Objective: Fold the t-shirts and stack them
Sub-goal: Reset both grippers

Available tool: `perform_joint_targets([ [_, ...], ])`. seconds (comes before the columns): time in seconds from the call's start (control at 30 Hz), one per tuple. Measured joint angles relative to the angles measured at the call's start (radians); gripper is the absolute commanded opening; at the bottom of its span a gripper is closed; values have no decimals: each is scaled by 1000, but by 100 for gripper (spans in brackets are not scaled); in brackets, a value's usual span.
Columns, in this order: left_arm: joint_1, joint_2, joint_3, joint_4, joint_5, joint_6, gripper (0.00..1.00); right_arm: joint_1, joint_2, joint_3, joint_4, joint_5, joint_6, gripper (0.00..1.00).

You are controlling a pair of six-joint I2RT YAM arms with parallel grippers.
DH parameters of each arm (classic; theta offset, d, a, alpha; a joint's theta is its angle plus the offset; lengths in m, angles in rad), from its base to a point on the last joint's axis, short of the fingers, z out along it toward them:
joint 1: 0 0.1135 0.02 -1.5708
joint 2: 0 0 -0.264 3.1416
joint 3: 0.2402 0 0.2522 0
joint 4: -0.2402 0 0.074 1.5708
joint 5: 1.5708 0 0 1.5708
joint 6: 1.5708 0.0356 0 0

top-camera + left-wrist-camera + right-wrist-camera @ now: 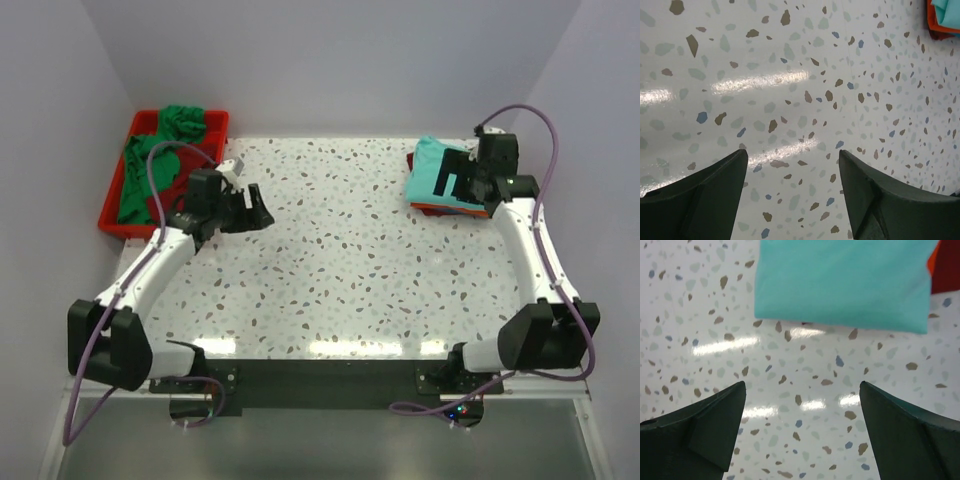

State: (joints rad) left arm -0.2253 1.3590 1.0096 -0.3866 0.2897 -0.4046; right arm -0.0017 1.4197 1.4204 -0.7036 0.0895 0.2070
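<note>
A folded light teal t-shirt [436, 170] tops a stack at the back right, with an orange [462, 211] and a dark red shirt [412, 161] showing under it. The stack also shows in the right wrist view [842, 282] and at the top right of the left wrist view [945, 12]. A crumpled green t-shirt [160, 160] lies in the red tray [118, 227] at the back left. My right gripper [802, 387] is open and empty, above the stack. My left gripper [792, 155] is open and empty over bare table, right of the tray.
The speckled white table [340, 260] is walled in at the back and on both sides. The red tray sits at the table's left edge, close to the left arm. Purple cables loop off both arms.
</note>
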Motion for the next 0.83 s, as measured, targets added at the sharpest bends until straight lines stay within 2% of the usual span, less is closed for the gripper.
perform_joint_targets([
  [0.1, 0, -103, -60, 14, -59, -25, 88, 29, -49, -114, 21, -56, 26, 99],
  [0.3, 1, -328, -151, 20, -198, -62, 94, 103, -187, -303, 48, -109, 56, 99],
  [0.4, 1, -393, -161, 2, -266, -74, 98, 121, -256, -367, 55, -124, 63, 99],
  [0.83, 1, -560, -197, -127, -446, -69, 100, 126, -368, -463, 51, -142, 63, 99],
])
